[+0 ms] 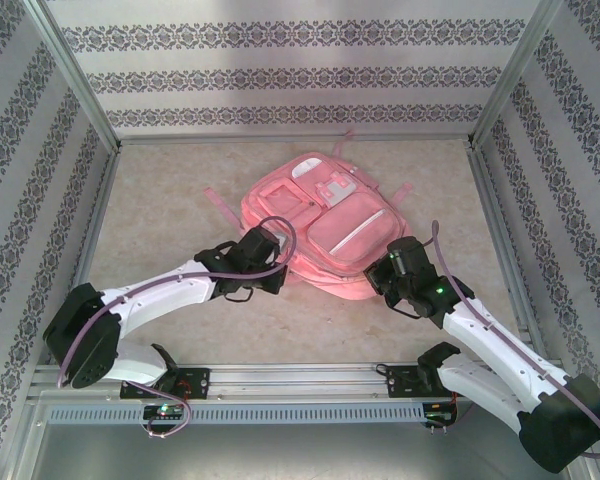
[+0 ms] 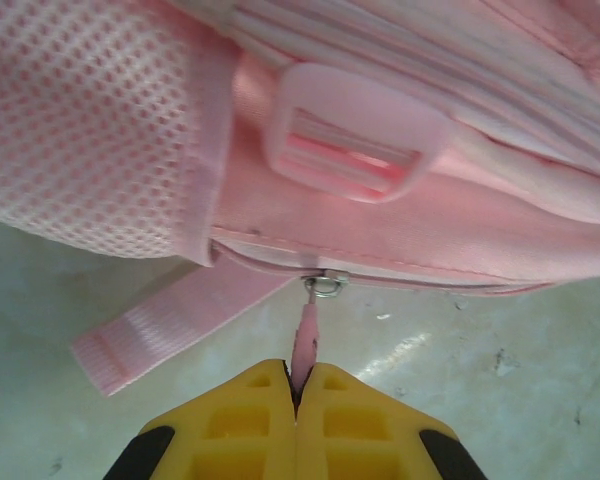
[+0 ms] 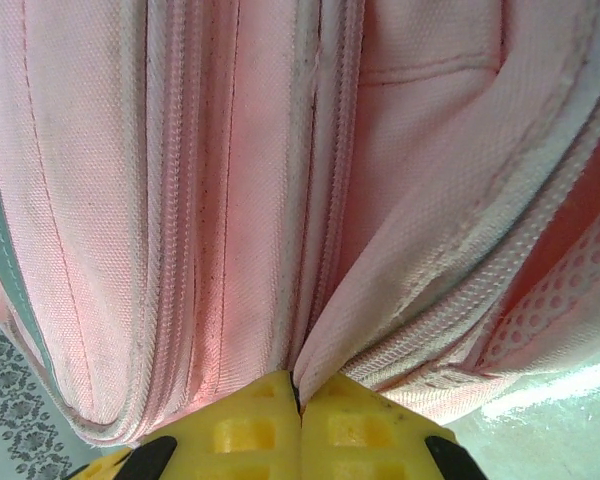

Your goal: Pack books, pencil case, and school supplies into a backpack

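Patterned wallpaper point(image 1: 280, 75) is closing in a pale marbled table point(image 1: 160, 210) on three sides in the top view. The backpack point(image 1: 320, 225) is lying flat at the centre of that frame with its front pockets facing up and its straps trailing toward the upper edge and the left.

The left end effector point(image 1: 268, 272) is sitting at the backpack's lower left edge. In the left wrist view its yellow fingers point(image 2: 250, 410) are pressing together on a thin pink zipper pull point(image 2: 305, 335), which is hanging from a small metal ring point(image 2: 325, 287) on a seam. A pink buckle point(image 2: 355, 135) is showing above the ring, a webbing strap point(image 2: 170, 325) is lying at lower left, and a mesh panel point(image 2: 80, 120) is filling the upper left.

The right end effector point(image 1: 378, 275) is sitting at the backpack's lower right edge. In the right wrist view its fingers point(image 3: 350, 425) are pinching a fold of fabric point(image 3: 325, 350) between two zip lines.
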